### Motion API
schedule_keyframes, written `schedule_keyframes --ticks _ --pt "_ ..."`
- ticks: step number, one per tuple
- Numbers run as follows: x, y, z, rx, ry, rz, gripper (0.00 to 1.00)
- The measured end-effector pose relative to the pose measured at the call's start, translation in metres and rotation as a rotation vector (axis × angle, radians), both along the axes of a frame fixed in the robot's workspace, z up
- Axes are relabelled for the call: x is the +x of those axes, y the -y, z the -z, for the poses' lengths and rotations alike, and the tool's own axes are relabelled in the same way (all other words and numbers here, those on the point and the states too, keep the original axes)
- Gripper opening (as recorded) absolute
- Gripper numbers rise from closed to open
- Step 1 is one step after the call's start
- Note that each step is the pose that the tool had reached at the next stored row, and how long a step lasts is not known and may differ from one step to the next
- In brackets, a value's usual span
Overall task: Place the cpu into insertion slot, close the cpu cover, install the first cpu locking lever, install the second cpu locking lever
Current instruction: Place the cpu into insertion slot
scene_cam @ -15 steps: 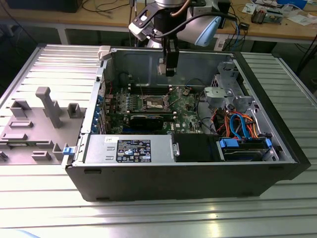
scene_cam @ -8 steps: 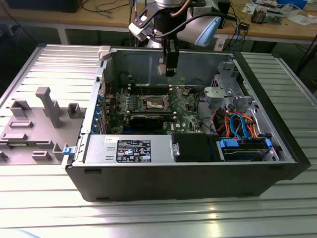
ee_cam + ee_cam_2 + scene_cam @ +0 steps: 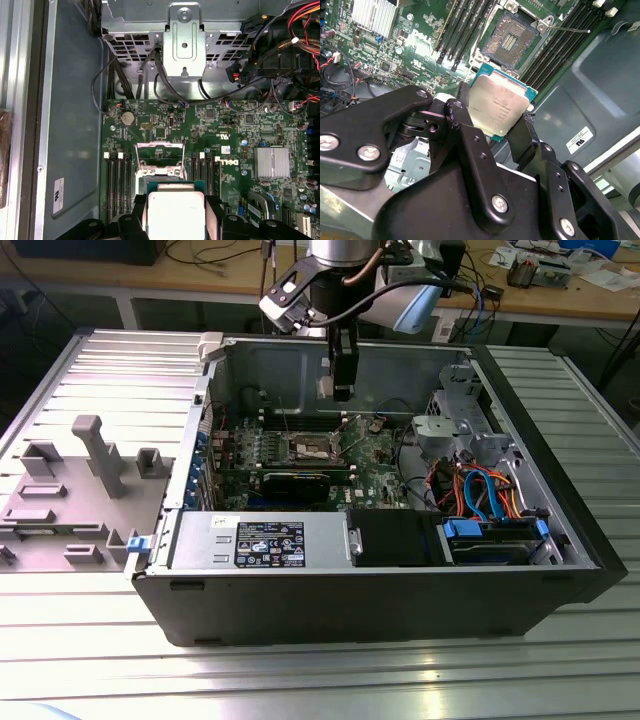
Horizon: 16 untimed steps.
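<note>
Ribbed metal surface (image 3: 300, 680) carries an open computer case (image 3: 380, 605) lying with its open side up, in front of benches strewn with cables. Inside it the cpu (image 3: 500, 107) hangs clear of the green motherboard (image 3: 415, 50), clamped by two opposite edges between the black fingers (image 3: 462, 125) of the pincer (image 3: 494, 116). Its grey metal top faces the second wrist view. The insertion slot (image 3: 512, 40) lies just beyond the chip and apart from it, with its pale contact field bare. The cpu cover (image 3: 160, 145) appears swung up at the slot's far edge, and long memory slots (image 3: 465, 25) flank the slot on both sides.

The step in hand looks to be placing the chip, and it is not yet seated. Done well, the chip would be squared to the slot's rim and kept level. It would come straight down without sliding across the contacts, which probably bend easily. The grip seems slim, so a slow descent is safest, and the clamp should stay on until the chip rests inside the rim.
</note>
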<state>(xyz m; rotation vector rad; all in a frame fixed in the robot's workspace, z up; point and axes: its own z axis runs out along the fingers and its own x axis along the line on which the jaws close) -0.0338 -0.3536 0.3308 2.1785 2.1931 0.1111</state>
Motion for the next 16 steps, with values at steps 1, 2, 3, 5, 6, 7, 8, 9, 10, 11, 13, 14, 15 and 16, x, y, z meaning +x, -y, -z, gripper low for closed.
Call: schedule_keyframes --ticks 1,2,3,5,6,7,8,9,10,11,13,14,15,16 --pt "0.0000 0.0000 0.0004 0.0000 0.0000 0.000 0.55" --pt "0.0000 0.0000 0.0006 0.0000 0.0000 0.000 0.55" --pt "0.0000 0.0000 0.0008 0.0000 0.0000 0.000 0.55" --pt "0.0000 0.0000 0.0037 0.0000 0.0000 0.000 0.55" --pt "0.0000 0.0000 0.0038 0.0000 0.0000 0.000 0.55" --pt "0.0000 0.0000 0.0039 0.0000 0.0000 0.000 0.55" --pt "0.0000 0.0000 0.0040 0.0000 0.0000 0.000 0.55" --pt "0.0000 0.0000 0.0041 0.0000 0.0000 0.000 0.55" --pt "0.0000 0.0000 0.0044 0.0001 0.0001 0.000 0.55" --pt "0.0000 0.0000 0.0046 0.0000 0.0000 0.000 0.55" --pt "0.0000 0.0000 0.0059 0.0000 0.0000 0.000 0.55" --pt "0.0000 0.0000 0.0060 0.0000 0.0000 0.000 0.55" --pt "0.0000 0.0000 0.0060 0.0000 0.0000 0.000 0.55" --pt "0.0000 0.0000 0.0061 0.0000 0.0000 0.000 0.55"
